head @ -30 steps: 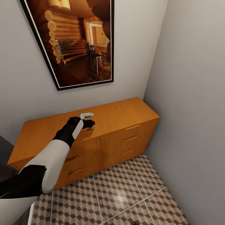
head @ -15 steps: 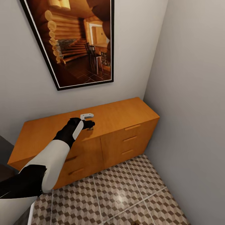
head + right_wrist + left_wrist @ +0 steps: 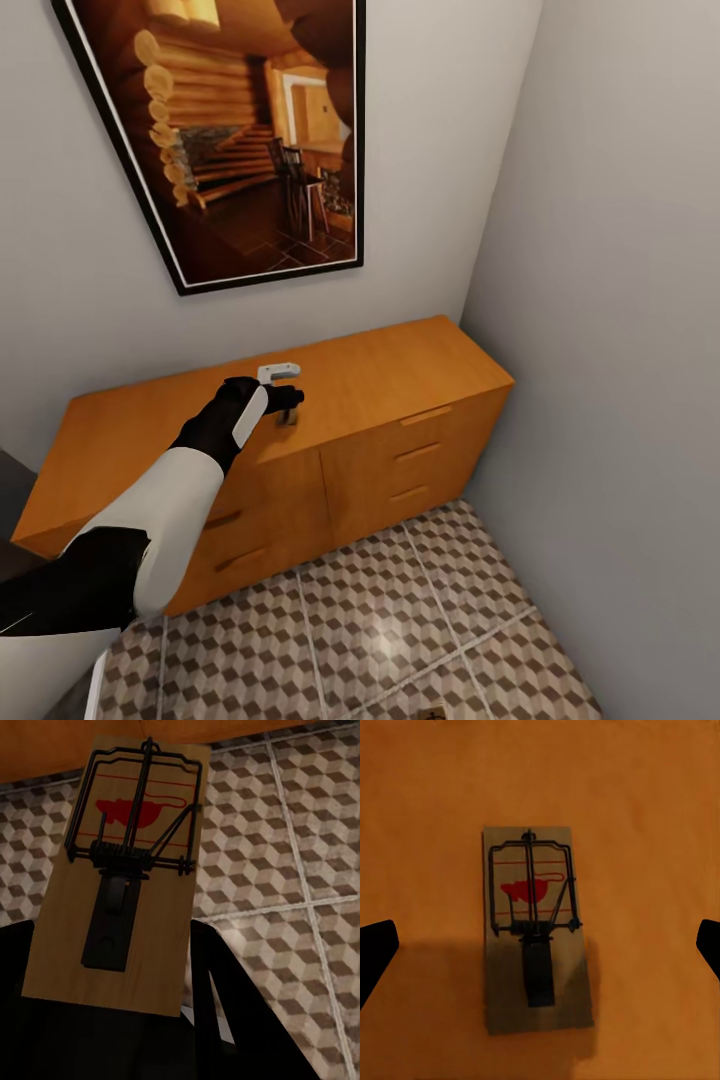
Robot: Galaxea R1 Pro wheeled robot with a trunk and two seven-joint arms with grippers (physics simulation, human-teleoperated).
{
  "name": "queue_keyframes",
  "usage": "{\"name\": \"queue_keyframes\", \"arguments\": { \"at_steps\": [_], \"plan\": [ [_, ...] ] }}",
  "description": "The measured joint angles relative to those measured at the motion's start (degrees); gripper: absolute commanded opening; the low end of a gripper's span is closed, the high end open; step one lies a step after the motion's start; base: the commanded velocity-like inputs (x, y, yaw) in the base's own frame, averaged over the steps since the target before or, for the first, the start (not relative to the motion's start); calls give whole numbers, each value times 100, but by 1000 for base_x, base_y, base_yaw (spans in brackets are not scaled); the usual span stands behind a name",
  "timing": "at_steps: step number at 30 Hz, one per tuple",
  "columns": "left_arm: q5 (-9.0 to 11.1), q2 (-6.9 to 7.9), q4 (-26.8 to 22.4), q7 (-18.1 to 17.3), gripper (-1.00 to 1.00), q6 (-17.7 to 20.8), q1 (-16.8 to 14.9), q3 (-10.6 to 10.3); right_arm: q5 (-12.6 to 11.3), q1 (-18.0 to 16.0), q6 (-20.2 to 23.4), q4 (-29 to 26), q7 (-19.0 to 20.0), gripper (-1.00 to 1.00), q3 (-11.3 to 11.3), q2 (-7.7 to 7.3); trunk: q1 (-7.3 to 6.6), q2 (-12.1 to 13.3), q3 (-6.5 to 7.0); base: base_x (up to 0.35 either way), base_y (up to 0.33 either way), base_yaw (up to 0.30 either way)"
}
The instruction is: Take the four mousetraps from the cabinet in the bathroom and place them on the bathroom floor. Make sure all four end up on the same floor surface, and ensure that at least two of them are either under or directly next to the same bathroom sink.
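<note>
Two mousetraps are in sight. From the head view, my left arm reaches out over the top of the cabinet (image 3: pixel 400 375), an orange-brown unit with drawer fronts standing against the wall in the corner, under a framed picture (image 3: pixel 250 140) of a log interior. The left gripper (image 3: pixel 288 405) hangs above the cabinet top near its front edge. The left wrist view looks straight down on one mousetrap (image 3: pixel 535 926) lying flat on the orange wood: a pale board with dark wire parts and a red mark. The two fingertips (image 3: pixel 375 952) of that gripper stand spread wide at either side, well clear of the board and touching nothing.

The right wrist view shows a second mousetrap (image 3: pixel 124 877), held at its near end between the dark fingers of the right gripper (image 3: pixel 112 1020), closed on the board. Behind it lies the bathroom floor (image 3: pixel 300 847), tiled in a brown-and-beige cube pattern with pale grout lines.
</note>
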Motion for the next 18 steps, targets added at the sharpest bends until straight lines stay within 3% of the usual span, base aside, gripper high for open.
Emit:
{"name": "queue_keyframes", "arguments": {
  "at_steps": [6, 18],
  "plan": [
    [2, 0, 2, 0, 100, 0, -1, 0, 0, 0, 0, 0, 0, -100, 0, 0, 1, 0, 0, 106, 0, 0],
    [2, 0, 7, 0, 100, 1, 2, 0, -1, 0, 0, 0, 0, -100, 0, 0, 2, 1, -6, 9, 0, 0]
  ]
}}
